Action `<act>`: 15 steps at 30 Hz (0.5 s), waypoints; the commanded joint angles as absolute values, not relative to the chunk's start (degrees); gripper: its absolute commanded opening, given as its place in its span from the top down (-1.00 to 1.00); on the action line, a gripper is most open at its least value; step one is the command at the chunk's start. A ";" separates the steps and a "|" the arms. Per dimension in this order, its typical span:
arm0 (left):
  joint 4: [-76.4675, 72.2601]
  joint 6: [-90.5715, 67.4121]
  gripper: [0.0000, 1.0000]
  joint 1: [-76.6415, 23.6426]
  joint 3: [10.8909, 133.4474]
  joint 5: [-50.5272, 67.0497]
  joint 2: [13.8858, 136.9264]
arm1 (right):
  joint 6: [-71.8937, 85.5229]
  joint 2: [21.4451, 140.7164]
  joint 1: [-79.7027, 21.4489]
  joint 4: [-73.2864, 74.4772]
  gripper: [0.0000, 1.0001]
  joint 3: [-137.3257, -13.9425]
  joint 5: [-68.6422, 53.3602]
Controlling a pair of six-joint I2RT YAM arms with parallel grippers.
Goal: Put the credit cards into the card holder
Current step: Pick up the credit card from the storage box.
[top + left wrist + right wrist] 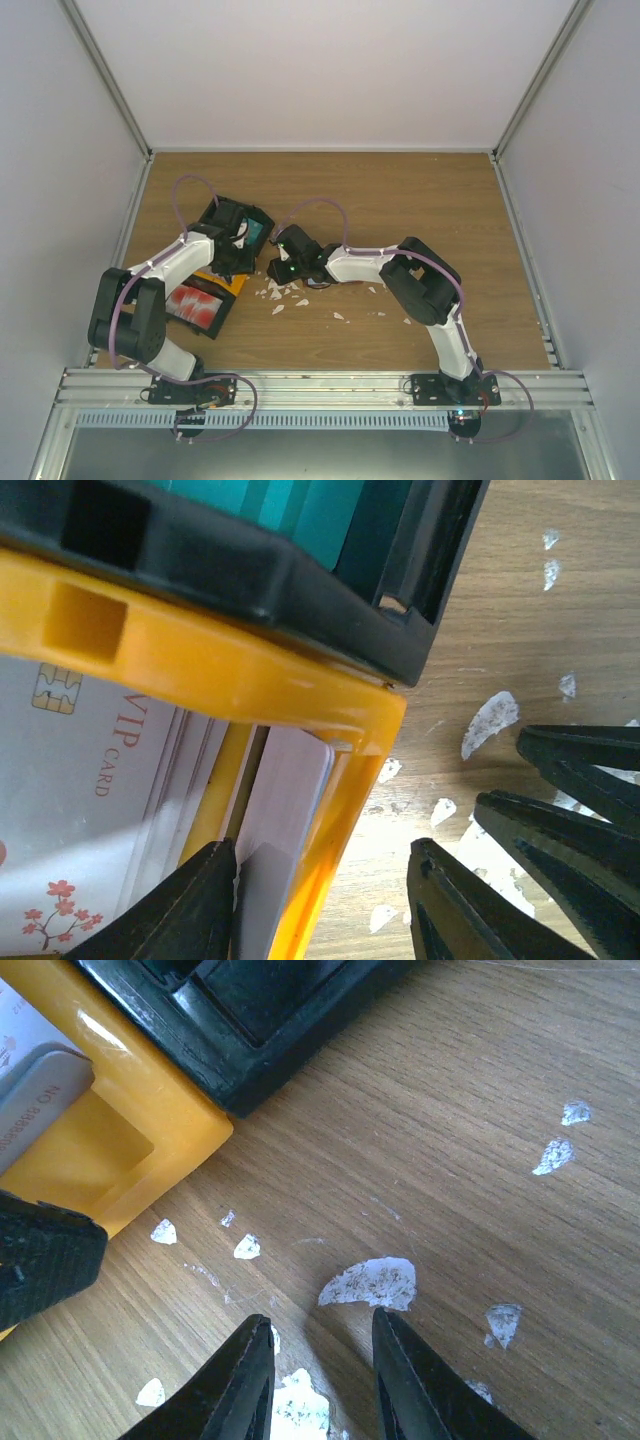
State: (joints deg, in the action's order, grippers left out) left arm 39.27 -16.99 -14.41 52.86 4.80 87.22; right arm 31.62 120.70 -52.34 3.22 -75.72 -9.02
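Observation:
Credit cards lie in a black-and-orange tray point(222, 287): red ones point(195, 305), teal ones point(290, 505), and pale ones printed "VIP CARD" point(90, 760). My left gripper point(320, 860) is open and straddles the tray's orange wall point(350, 810). Its left finger point(190, 910) is inside, against an upright pale card point(285, 810), and its right finger is outside over the wood. My right gripper point(320, 1318) hovers open over the table just beside the tray corner, with nothing between its fingers. The card holder is in view.
White scraps point(370, 1282) are scattered over the wooden table point(400, 200) around the right gripper. The right gripper's fingers point(570, 800) sit close to my left gripper's outer finger. Grey walls enclose the table on three sides.

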 commanded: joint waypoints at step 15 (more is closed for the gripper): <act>42.54 -17.56 0.24 -15.23 55.50 3.10 84.79 | 32.07 119.02 -51.95 3.08 0.42 -74.53 -7.63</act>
State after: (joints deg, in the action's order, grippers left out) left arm 41.82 -17.15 -14.76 54.33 3.51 86.48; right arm 31.79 120.68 -52.31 2.94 -75.53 -8.88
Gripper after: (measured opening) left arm 0.389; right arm 0.291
